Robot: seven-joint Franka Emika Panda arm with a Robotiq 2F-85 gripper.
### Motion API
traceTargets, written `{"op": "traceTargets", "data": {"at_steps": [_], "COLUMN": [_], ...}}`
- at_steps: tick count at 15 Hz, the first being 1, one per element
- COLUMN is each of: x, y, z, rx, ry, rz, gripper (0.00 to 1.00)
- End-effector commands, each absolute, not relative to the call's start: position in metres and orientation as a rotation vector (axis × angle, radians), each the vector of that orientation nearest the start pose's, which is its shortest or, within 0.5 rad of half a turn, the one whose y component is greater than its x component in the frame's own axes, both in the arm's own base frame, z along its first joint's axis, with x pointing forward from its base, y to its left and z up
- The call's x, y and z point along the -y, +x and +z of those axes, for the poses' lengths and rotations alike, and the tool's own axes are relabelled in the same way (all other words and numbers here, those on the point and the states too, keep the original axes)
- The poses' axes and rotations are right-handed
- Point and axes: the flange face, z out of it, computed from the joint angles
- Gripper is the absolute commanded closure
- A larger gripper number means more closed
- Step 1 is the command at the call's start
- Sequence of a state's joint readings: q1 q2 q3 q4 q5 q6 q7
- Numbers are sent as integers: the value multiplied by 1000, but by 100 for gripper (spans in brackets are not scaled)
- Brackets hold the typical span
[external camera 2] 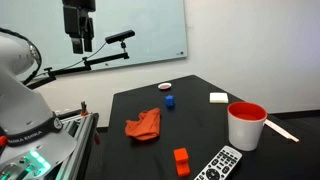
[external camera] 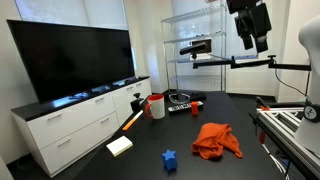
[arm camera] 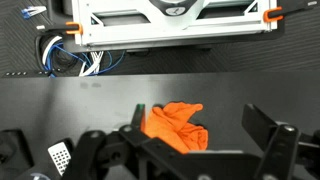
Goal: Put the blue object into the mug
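The blue object (external camera: 170, 158) is a small knobbly block on the black table; it also shows in an exterior view (external camera 2: 170, 101). The mug (external camera: 156, 106) is white with a red upper band and stands upright; in an exterior view (external camera 2: 245, 125) it is near the front. My gripper (external camera: 250, 40) hangs high above the table, well away from both, and also shows in an exterior view (external camera 2: 82, 44). In the wrist view my gripper (arm camera: 205, 130) is open and empty, with the orange cloth below it. The blue object and the mug are out of the wrist view.
An orange cloth (external camera: 216, 139) (external camera 2: 143, 126) (arm camera: 175, 124) lies mid-table. A remote (external camera 2: 220, 163), a small red item (external camera 2: 181, 160), a white block (external camera 2: 218, 97), a white-rimmed dish (external camera 2: 165, 87) and a stick (external camera 2: 280, 129) are on the table. A TV (external camera: 75, 58) stands on a white cabinet.
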State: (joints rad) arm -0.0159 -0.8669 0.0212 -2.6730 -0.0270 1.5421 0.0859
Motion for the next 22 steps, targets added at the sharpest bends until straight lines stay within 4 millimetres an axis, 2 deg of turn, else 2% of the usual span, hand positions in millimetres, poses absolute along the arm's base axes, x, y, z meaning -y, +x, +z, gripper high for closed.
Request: {"op": "traceTargets", "data": {"at_steps": [1, 3, 9, 11, 14, 15, 16, 18, 19, 20, 22], "x": [1, 1, 1, 5, 29, 43, 54, 71, 65, 72, 74], "y": [265, 267, 266, 275, 311, 329, 341, 347, 335, 341, 346], "z": [475, 490, 490, 496, 534, 548, 564, 603, 576, 589, 594], "rx": [-139, -139, -140, -195, -371, -421, -480, -522, -481, -501, -508], "ry": [-3169, -3174, -3174, -3169, -3099, -3063, -3029, -2935, -3012, -2981, -2964], "rz": [373, 319, 318, 269, 34, -15, 10, -40, -85, -84, -50], "gripper": [0, 0, 0, 0, 0, 0, 0, 0, 0, 0, 0]}}
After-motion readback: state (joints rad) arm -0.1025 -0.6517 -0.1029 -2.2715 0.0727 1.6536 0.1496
